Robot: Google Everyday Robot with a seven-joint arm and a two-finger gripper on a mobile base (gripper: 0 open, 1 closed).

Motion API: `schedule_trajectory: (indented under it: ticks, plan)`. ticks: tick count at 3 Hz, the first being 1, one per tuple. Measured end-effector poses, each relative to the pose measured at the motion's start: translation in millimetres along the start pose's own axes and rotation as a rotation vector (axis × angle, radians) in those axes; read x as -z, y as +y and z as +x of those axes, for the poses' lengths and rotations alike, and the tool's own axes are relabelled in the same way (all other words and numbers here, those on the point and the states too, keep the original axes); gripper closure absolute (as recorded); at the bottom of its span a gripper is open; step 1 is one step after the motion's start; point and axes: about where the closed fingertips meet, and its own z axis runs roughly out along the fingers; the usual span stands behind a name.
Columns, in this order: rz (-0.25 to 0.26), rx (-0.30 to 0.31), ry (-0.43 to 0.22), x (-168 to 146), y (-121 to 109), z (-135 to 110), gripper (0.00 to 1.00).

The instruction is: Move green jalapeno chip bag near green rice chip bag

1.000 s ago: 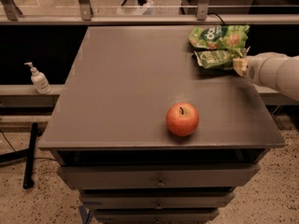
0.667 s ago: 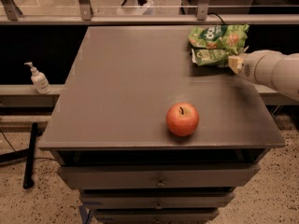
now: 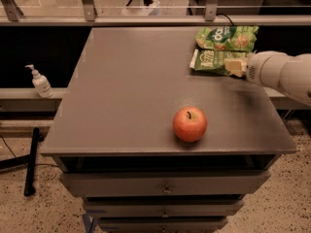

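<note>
Hand (image 3: 236,66) at green jalapeno chip bag (image 3: 210,61); arm extends from right.

1 high, fairly near, downward view from the front of the table (image 3: 131,81), gripper (image 3: 236,66) at right.

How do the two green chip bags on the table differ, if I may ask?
The green rice chip bag is brighter and crinkled, with tan puffs pictured; the green jalapeno chip bag is darker and lies flat. The rice bag sits farther back; the jalapeno bag lies in front, with the gripper at its right end. Both are green with white lettering.
</note>
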Motion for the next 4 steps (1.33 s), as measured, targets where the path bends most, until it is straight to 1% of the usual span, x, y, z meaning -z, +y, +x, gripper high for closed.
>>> schedule_trajectory:
  ticks: [1, 2, 3, 4]
  plan:
    - [-0.012, -0.001, 0.001, 4.0, 1.4, 2.8, 0.00]
    - [-0.041, 0.006, -0.015, 17.5, 4.4, 1.8, 0.00]
    - [-0.138, -0.008, -0.044, 31.0, 4.2, 1.9, 0.00]
    - [-0.255, -0.024, -0.131, 60.4, -1.7, -17.1, 0.00]
